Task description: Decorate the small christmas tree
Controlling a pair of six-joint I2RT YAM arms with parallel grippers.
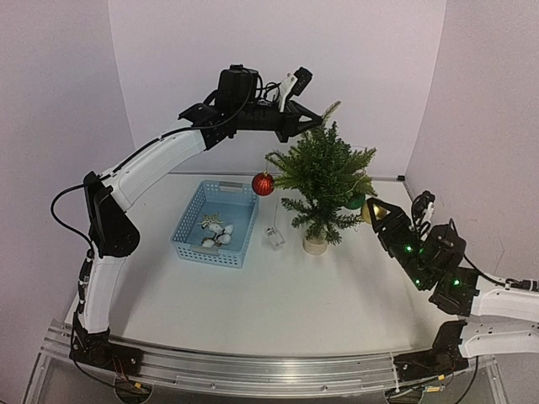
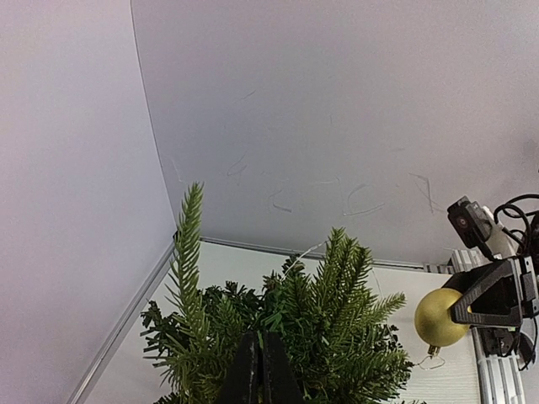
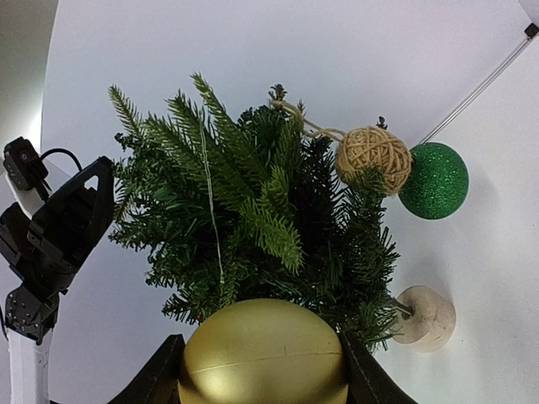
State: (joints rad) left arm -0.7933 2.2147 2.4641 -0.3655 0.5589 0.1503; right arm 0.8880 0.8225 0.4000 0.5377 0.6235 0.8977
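Gold ball (image 3: 263, 353) in right jaws; basket (image 1: 210, 255) holds ornaments (image 1: 217, 236) (white).

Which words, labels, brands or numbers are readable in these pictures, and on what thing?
None is readable. The small christmas tree, the blue basket and the gold ball carry no text; faint marks on the back wall form no letters.

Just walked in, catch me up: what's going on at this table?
Two robot arms are decorating the small christmas tree. The right gripper holds a gold ball close beside the tree. The left gripper is up at the treetop, shut among the needles. A red ball, a green ball and a twine ball already hang there; more ornaments lie in the blue basket.
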